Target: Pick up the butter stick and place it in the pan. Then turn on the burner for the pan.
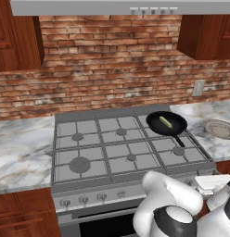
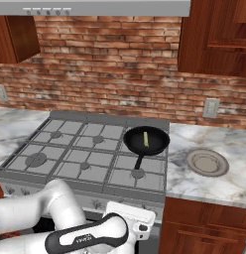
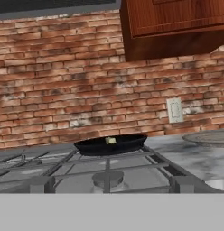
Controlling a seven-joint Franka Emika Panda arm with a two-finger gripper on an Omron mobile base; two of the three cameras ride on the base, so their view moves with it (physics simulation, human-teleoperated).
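The butter stick (image 1: 165, 122) (image 2: 146, 139) (image 3: 110, 140), a small pale yellow bar, lies inside the black pan (image 1: 156, 128) (image 2: 158, 144) (image 3: 129, 144). The pan sits on the stove's back right burner, its handle (image 1: 180, 139) (image 2: 140, 161) pointing toward the front. My gripper (image 1: 212, 182) (image 2: 136, 215) hovers low in front of the stove's right front corner, at about cooktop height, aimed at the pan across the front right burner (image 3: 107, 178). Its fingers are spread wide open. Nothing is held.
A row of knobs (image 1: 83, 200) runs along the stove's front panel. A round grey plate (image 1: 220, 128) (image 2: 208, 162) (image 3: 208, 136) rests on the marble counter right of the stove. A brick wall with an outlet (image 3: 175, 110) stands behind, wooden cabinets above.
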